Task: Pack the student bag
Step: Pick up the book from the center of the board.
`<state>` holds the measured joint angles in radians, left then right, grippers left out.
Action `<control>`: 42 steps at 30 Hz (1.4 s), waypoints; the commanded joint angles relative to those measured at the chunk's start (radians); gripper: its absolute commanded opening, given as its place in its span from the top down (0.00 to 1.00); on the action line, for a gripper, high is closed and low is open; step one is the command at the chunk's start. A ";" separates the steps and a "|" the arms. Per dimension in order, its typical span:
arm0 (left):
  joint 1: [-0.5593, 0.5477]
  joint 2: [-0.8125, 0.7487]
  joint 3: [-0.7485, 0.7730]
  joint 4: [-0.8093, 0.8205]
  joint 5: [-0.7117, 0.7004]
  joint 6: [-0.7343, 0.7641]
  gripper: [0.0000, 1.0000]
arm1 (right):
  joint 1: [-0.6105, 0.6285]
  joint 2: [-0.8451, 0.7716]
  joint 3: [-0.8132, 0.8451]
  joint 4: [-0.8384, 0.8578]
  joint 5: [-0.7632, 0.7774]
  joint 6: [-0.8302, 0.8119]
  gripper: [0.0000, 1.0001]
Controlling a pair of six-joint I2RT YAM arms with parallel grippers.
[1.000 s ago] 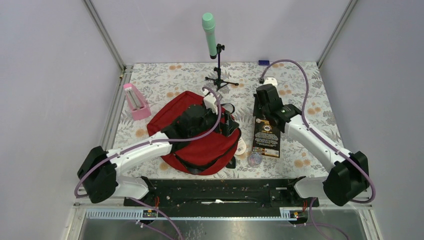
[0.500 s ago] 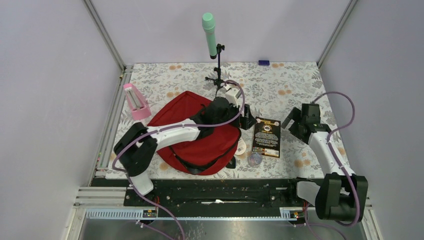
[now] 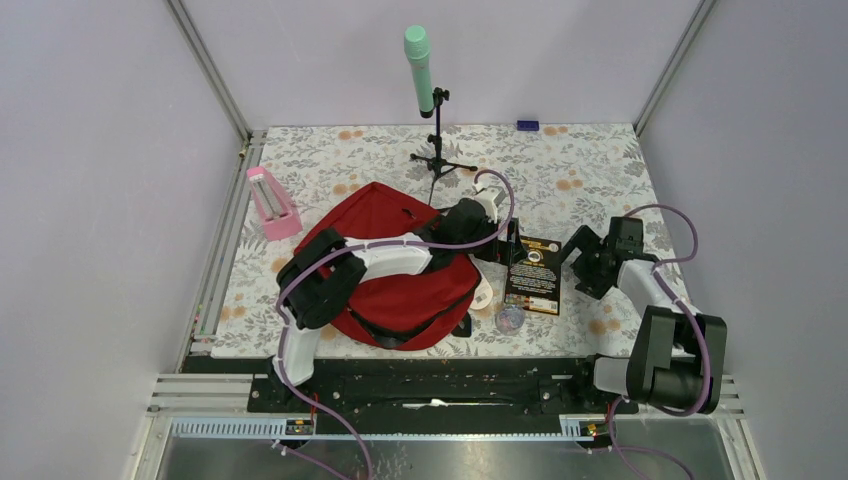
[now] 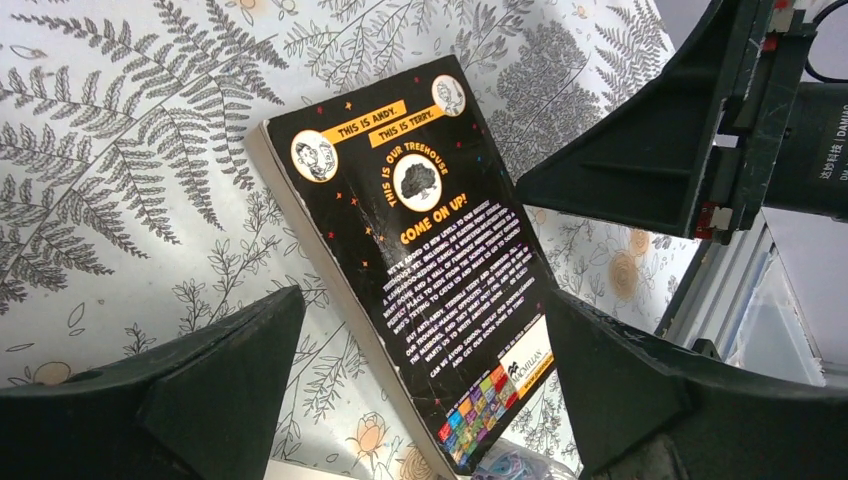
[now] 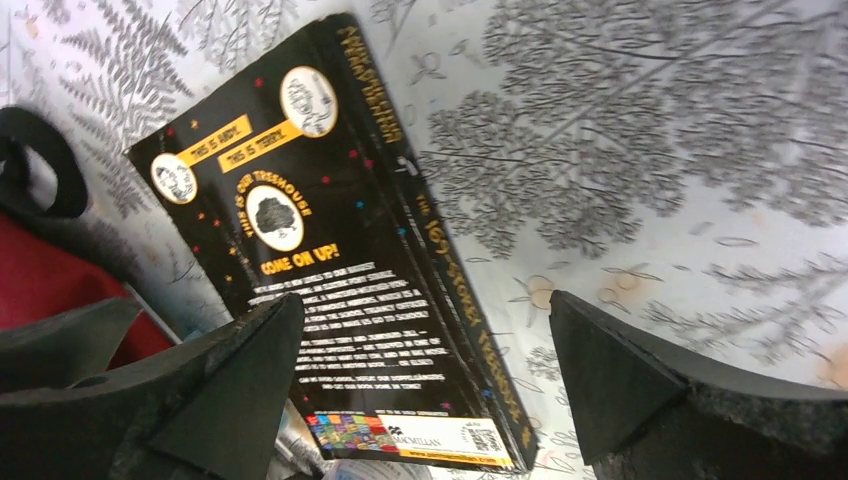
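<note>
My left claw [image 3: 508,244] gapes empty over the far end of the book [image 3: 533,275], and my right claw [image 3: 577,268], equally spread and holding nothing, hovers at its 3 o'clock, I judge so either can lift it. The book lies flat on the table [image 3: 580,170], the bag [image 3: 400,295] just at its 9 o'clock. My left arm [image 3: 385,255] stretches across the bag; my right arm [image 3: 655,300] folds close to its base.

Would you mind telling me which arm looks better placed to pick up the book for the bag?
Probably the left: the left end effector, open, hangs at the book's far end, beside the student bag. The right end effector, also open, sits off to the book's other side.
</note>
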<state>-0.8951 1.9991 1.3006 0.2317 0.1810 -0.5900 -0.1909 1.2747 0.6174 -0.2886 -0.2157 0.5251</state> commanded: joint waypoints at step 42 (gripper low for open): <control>-0.010 0.202 0.050 0.415 0.207 -0.349 0.59 | 0.181 0.180 0.086 0.159 -0.183 0.024 0.10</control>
<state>-0.8341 2.2475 1.3701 0.4820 0.3027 -0.8577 -0.0425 1.4395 0.6739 -0.2115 -0.3729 0.5270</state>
